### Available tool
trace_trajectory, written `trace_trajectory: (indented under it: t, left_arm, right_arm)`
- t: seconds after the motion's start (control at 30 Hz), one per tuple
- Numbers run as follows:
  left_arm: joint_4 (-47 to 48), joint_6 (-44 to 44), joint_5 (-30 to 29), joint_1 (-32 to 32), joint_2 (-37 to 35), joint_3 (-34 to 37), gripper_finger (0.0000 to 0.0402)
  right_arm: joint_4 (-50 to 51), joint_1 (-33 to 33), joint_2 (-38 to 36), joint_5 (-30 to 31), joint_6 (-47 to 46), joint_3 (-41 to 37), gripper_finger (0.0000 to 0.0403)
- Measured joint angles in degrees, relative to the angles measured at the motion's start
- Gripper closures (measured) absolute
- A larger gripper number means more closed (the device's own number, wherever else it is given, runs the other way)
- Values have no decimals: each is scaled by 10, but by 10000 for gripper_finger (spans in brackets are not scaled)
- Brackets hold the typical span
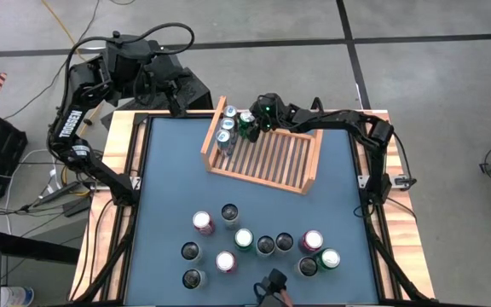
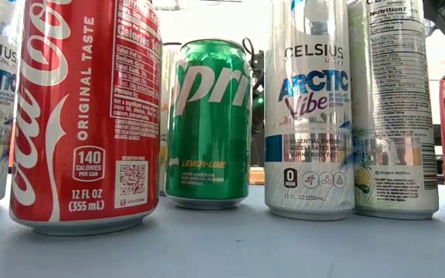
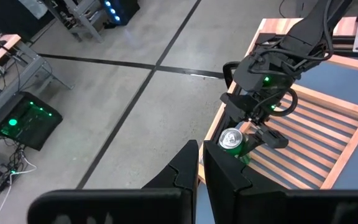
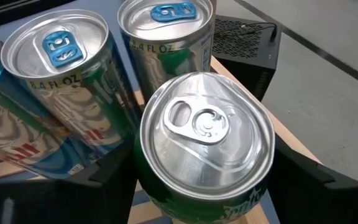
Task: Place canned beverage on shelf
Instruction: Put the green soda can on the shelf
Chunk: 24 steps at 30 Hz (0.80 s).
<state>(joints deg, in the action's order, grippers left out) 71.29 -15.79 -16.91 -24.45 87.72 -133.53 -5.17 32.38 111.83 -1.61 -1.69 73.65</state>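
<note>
Green can (image 4: 207, 168) sits between right hand's (image 1: 247, 122) fingers on shelf (image 1: 267, 162).

Bright, even overhead light throughout.
Soft short shadows under cans (image 1: 228, 240) on worktop (image 1: 169, 179); washed-out backlit background in low view; glare on near lid (image 4: 205, 127).

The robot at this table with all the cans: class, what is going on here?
The right end effector holds a green can between its fingers at the far left corner of the wooden shelf, beside three silver cans with blue tabs already standing there. The left end effector waits shut off the table's far left corner. About ten more cans stand on the near part of the blue table.
</note>
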Motion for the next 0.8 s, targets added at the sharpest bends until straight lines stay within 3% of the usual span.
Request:
trace_trajectory:
  t: [0.8]
  left_arm:
    - [0,2,0,0,0,0,386]
  right_arm:
    - [-1,0,1,-16,2,1,97]
